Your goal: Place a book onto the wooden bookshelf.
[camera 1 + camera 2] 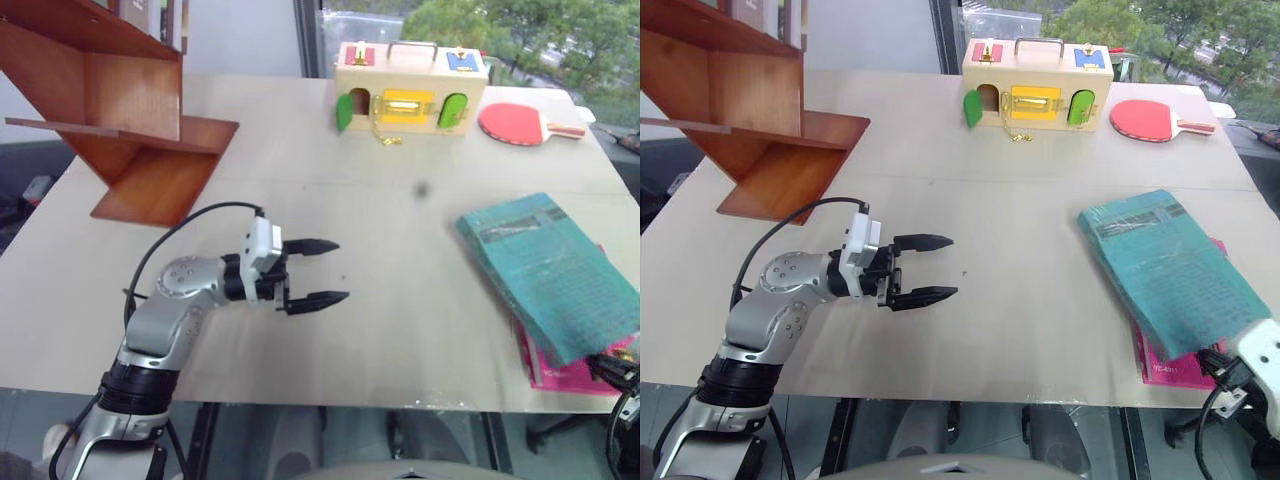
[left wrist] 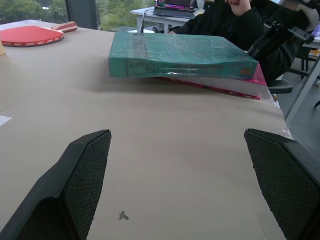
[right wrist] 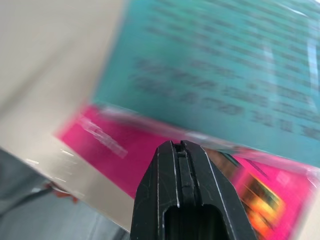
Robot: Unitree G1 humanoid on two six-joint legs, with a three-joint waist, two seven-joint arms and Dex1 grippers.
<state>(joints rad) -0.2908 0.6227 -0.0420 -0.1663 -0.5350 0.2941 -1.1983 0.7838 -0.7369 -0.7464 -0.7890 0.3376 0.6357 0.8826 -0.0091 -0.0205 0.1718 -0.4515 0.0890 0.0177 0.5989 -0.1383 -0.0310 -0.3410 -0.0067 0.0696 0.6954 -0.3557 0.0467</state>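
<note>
Teal book (image 1: 550,272) lying flat on top of a magenta-pink book (image 1: 1170,368), at the right near corner of the desk (image 1: 400,240). Not lifted yet, so whole task judged as left to do. Right gripper (image 3: 186,150) just over the near edge of both books, jaws pressed closed on nothing. Left gripper (image 1: 318,272) well apart over mid-desk, jaws wide open and empty, pointed toward the book. Wooden bookshelf (image 1: 120,110) at far left corner.

Head stereo downward; wrist views close.
</note>
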